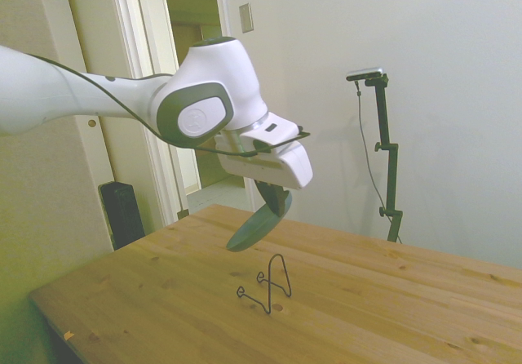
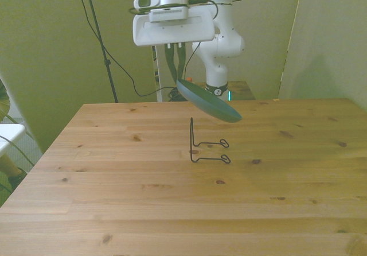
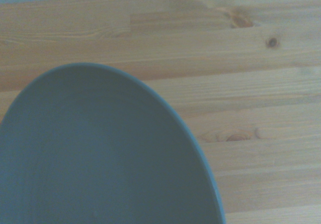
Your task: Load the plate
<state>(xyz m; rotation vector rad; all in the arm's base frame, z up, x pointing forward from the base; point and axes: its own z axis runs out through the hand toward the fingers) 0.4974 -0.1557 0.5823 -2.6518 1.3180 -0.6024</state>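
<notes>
We hold the plate (image 2: 209,104) by its rim, the hand (image 2: 175,75) pinching it, tilted in the air above the wire stand (image 2: 206,147) and clear of the surface (image 2: 114,198). To seat it well, we should bring the plate nearer upright, line its lower edge up with the stand's slot, descend slowly, and release only once it rests supported.

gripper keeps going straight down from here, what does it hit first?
Probably the wire stand: the held plate hangs tilted above it from the gripper, so the plate's low edge meets it before the table. Depth unclear.
</notes>
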